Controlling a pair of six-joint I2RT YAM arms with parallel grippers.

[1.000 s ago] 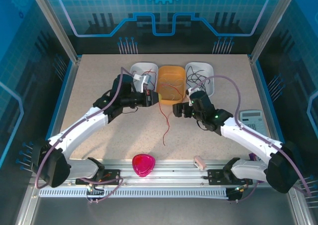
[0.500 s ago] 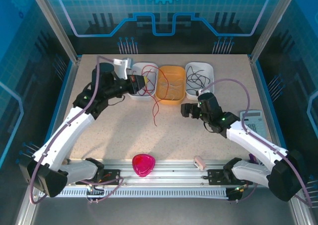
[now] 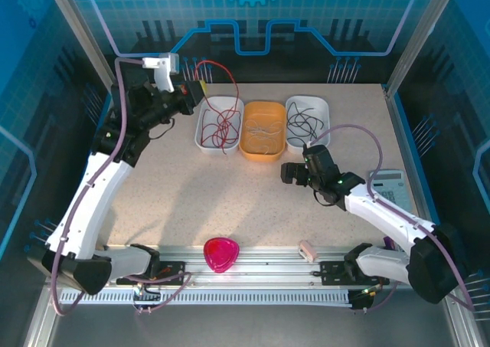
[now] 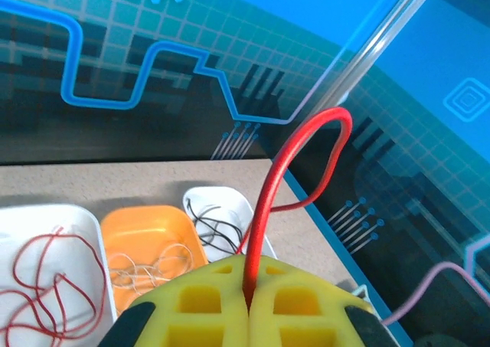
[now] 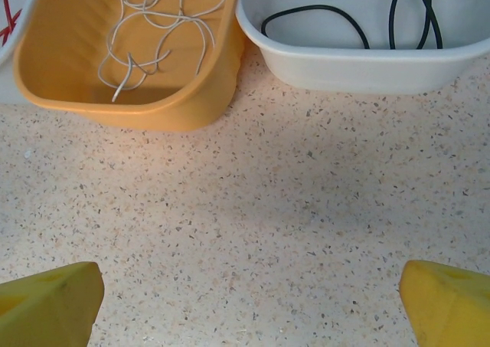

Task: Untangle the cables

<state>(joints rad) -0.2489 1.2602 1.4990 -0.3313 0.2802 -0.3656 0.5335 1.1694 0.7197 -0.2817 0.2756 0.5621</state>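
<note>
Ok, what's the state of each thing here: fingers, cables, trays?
left fingers, shut on the red cable
right fingers, open, empty, above bare table
red cable, pinched partway along, arching up, trailing toward the left white tray
red strands, lying in that tray
pale cables, loose in the orange tray
black cables, loose in the right white tray

Left arm (image 3: 96, 201): white link shells, black joint housings.
Right arm (image 3: 383, 213): matching white shells, black joints.
Left base (image 3: 73, 270): bulky, rounded, black.
Right base (image 3: 429, 263): bulky, rounded, black.
Arm cables (image 3: 360, 129): purple-grey, one looping loosely along each arm.
Wrist bracket (image 3: 162, 62): white, angular, on left arm.
Left fingers (image 4: 207, 305): yellow, moulded with square recesses.
Right fingers (image 5: 50, 293): yellow, smooth wedge tips.
</note>
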